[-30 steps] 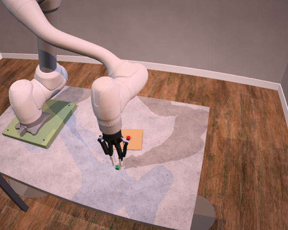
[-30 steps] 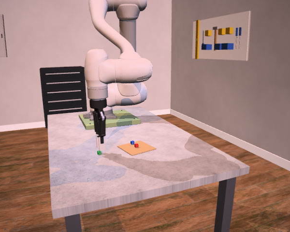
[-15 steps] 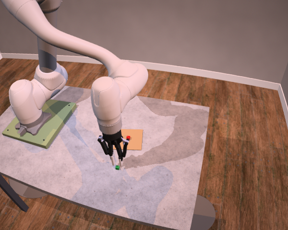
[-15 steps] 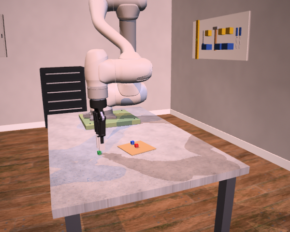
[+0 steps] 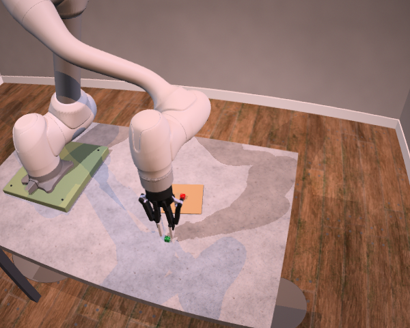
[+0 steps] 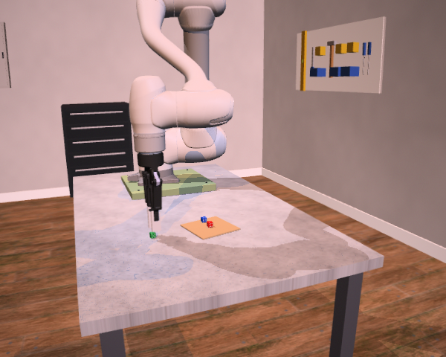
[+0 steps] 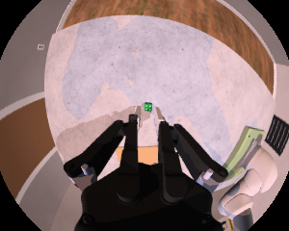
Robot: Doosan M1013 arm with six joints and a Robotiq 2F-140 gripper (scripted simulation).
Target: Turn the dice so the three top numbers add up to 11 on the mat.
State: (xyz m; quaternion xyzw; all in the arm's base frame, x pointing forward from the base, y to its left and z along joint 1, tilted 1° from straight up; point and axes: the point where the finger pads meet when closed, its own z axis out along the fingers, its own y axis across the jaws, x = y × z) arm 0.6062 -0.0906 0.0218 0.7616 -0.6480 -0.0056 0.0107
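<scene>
A small green die (image 5: 167, 239) (image 6: 152, 235) (image 7: 147, 108) lies on the bare table, off the mat, to its front left. My gripper (image 5: 165, 233) (image 6: 150, 227) (image 7: 147, 112) points straight down just above the die. Its fingers stand narrow but apart, and nothing is between them. The orange mat (image 5: 193, 206) (image 6: 223, 229) lies flat on the table. A red die (image 5: 182, 196) (image 6: 209, 224) and a blue die (image 6: 204, 219) lie on the mat close together. In the top view the blue die is hidden behind my gripper. I cannot read the pips on any die.
The arm's green base plate (image 5: 81, 165) (image 6: 200, 186) is at the back of the table. A black drawer cabinet stands behind the table. The table's front edge (image 6: 215, 303) is well away from the dice.
</scene>
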